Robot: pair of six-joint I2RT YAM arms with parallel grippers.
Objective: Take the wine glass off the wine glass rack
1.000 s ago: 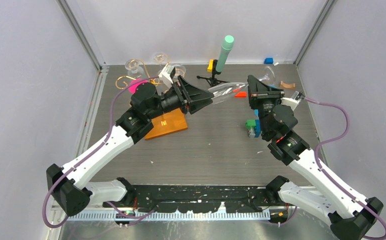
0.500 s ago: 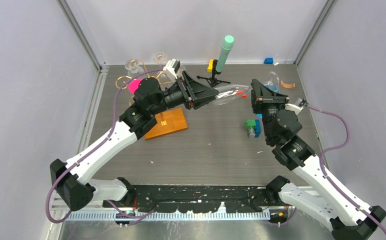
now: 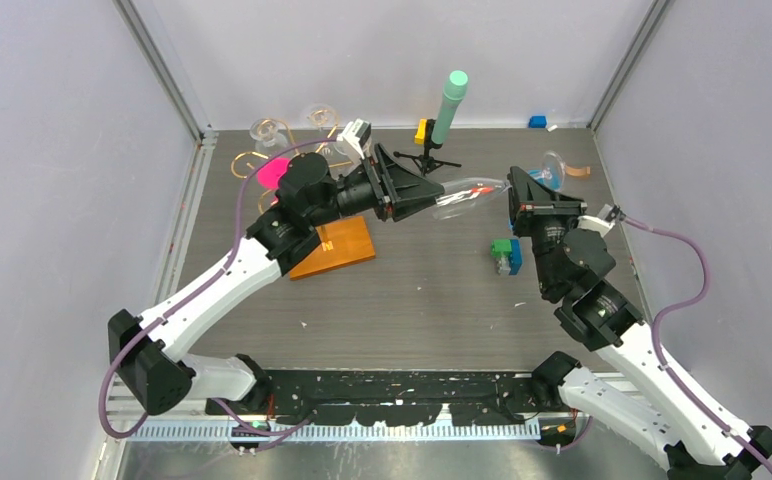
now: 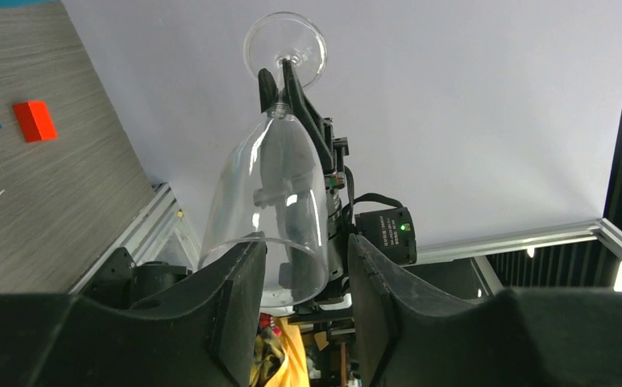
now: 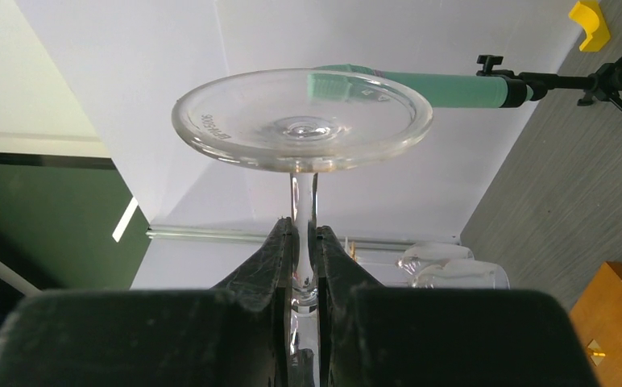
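The clear wine glass [image 3: 465, 193] hangs on its side in the air between my two grippers, bowl to the left and foot to the right. My right gripper [image 3: 515, 186] is shut on its thin stem just below the foot [image 5: 301, 119], as the right wrist view [image 5: 304, 227] shows. My left gripper [image 3: 440, 192] is open round the bowl's rim [image 4: 269, 242]; one finger [image 4: 235, 298] meets the rim and a gap shows at the other. The wine glass rack's gold scroll arms [image 3: 254, 158] and wooden base [image 3: 340, 248] stand at the back left, with the post hidden by my left arm.
Two more glasses [image 3: 268, 128] hang on the rack. A black tripod with a mint-green cylinder [image 3: 450, 105] stands at the back centre, beside a yellow block [image 3: 421, 130]. Green and blue blocks [image 3: 504, 255] lie near my right arm. A pink object [image 3: 270, 170] lies by the rack.
The glass and both grippers have shifted a little to the right. My left arm has stretched further right and my right arm has drawn back to the right.
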